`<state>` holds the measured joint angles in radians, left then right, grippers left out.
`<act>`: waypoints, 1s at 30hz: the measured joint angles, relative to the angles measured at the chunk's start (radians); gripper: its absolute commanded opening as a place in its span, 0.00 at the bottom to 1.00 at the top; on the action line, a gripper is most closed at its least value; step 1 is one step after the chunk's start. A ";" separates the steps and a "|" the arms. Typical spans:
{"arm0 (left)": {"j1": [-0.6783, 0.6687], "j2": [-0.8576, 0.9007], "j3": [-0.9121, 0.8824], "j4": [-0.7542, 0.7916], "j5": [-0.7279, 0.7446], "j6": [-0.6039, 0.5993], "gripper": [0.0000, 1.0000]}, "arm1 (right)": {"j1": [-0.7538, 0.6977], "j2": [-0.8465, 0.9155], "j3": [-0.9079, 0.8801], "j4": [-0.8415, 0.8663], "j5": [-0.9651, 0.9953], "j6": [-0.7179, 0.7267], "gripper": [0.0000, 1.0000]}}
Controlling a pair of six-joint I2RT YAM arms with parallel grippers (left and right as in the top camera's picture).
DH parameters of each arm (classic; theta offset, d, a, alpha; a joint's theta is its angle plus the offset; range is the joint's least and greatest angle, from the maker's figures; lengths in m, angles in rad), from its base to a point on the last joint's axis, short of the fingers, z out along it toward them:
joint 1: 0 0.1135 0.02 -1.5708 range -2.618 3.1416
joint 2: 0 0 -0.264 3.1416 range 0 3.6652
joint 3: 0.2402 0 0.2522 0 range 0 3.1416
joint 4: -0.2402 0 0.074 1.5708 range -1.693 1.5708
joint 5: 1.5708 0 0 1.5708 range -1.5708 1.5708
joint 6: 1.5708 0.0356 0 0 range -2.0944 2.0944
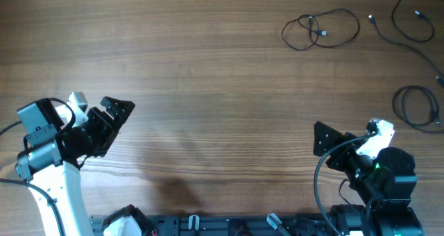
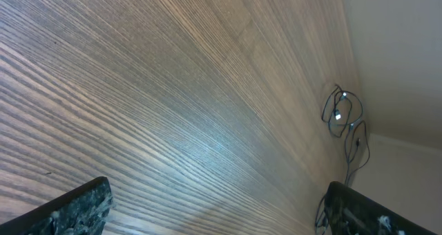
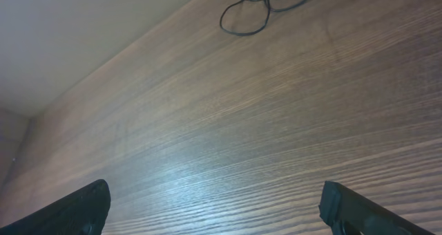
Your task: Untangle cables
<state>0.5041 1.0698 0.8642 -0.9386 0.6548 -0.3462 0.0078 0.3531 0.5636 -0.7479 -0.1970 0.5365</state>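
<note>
A looped cable tangle (image 1: 321, 32) lies on the wooden bench (image 1: 208, 69) toward the upper right of the overhead frame; a second cable (image 1: 418, 14) curls in the far upper-right corner, and a third cable (image 1: 415, 88) forms a loop against the right edge just below it. The left gripper (image 1: 118, 125) sits at the lower left with its jaws spread wide and nothing between them, well apart from every cable. The right gripper (image 1: 319, 140) sits at the lower right, likewise wide and empty; its wrist view shows bare wood between its fingers and the tangle at the top edge.
</note>
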 measured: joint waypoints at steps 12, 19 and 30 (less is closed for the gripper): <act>0.000 0.000 0.000 0.000 0.000 0.000 1.00 | 0.000 0.000 0.000 0.000 0.021 0.000 1.00; 0.000 0.000 0.000 0.000 0.000 0.000 1.00 | 0.000 -0.001 0.000 0.000 0.037 -0.001 1.00; 0.000 0.000 0.000 0.000 0.000 0.000 1.00 | -0.009 -0.245 -0.040 0.099 0.151 -0.013 1.00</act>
<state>0.5045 1.0698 0.8642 -0.9386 0.6548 -0.3466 -0.0013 0.1085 0.5236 -0.6487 -0.0456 0.5240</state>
